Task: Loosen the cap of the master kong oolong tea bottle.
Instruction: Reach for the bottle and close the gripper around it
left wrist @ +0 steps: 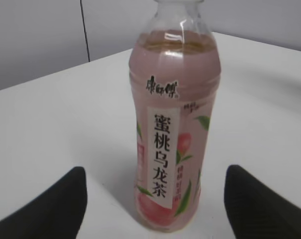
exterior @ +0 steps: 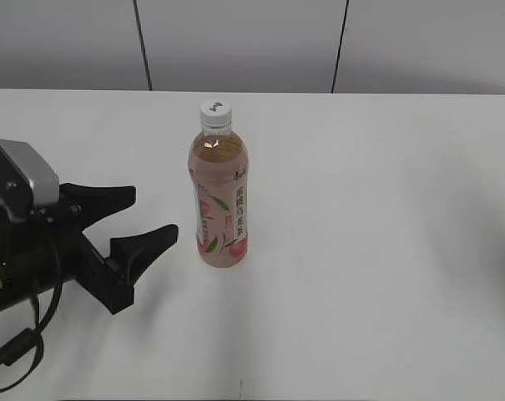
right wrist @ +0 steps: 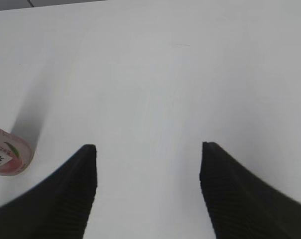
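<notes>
The master kong oolong tea bottle (exterior: 219,196) stands upright on the white table, pink label with peaches and Chinese text facing front. Its white cap (exterior: 216,109) sits on top. The bottle fills the left wrist view (left wrist: 174,129), where the cap is cut off at the top edge. My left gripper (exterior: 156,215) is open and empty, a short way left of the bottle, jaws pointing at it (left wrist: 155,199). My right gripper (right wrist: 148,159) is open and empty over bare table; only the bottle's base (right wrist: 8,157) shows at that view's left edge. The right gripper is out of the exterior view.
The white table (exterior: 386,251) spreads around the bottle. A grey panelled wall (exterior: 244,42) runs behind the table's far edge. A black cable (exterior: 18,347) hangs from the left arm at the near left.
</notes>
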You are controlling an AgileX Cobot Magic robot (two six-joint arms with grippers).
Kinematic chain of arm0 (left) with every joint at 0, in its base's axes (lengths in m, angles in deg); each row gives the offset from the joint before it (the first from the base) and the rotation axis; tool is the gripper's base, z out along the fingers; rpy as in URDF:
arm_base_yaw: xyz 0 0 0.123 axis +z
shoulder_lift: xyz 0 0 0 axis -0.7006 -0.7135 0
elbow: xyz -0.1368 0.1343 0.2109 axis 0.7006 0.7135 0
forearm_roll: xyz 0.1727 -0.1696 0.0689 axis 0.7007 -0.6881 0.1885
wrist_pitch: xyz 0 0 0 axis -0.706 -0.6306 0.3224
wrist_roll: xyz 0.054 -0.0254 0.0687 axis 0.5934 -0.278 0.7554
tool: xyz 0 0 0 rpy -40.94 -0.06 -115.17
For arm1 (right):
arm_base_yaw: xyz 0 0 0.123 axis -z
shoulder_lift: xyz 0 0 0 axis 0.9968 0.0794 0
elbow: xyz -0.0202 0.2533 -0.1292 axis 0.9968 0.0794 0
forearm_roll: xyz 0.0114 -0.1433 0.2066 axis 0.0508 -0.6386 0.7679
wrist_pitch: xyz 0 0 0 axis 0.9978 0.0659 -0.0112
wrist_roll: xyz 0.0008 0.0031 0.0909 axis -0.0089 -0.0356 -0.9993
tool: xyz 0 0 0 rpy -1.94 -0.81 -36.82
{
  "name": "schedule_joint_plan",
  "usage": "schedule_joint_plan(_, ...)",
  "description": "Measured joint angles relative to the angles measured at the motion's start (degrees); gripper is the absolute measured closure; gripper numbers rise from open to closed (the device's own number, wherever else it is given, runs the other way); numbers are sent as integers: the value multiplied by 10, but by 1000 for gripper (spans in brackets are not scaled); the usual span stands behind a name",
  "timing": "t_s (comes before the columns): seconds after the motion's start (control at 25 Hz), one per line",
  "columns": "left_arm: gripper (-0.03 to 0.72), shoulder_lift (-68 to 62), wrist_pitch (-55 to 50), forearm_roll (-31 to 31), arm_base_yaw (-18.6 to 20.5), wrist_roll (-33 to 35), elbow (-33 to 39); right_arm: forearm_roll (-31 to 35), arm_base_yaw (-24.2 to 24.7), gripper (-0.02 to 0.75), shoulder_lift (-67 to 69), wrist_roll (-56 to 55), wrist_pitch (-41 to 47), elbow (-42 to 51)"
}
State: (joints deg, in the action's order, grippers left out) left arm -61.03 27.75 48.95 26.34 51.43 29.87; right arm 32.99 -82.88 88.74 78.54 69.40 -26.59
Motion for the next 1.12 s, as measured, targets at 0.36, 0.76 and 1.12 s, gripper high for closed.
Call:
schedule_joint_plan(0.36, 169, -40, 1, 31, 0, 0, -30, 48, 0, 244, 0, 0, -7, 0)
schedule_joint_plan(0.76, 169, -71, 1, 36, -25, -2, -82, 74, 0, 244, 0, 0, -3, 0)
schedule_joint_plan(1.12, 169, -75, -25, 36, -34, -14, -135, 76, 0, 244, 0, 0, -3, 0)
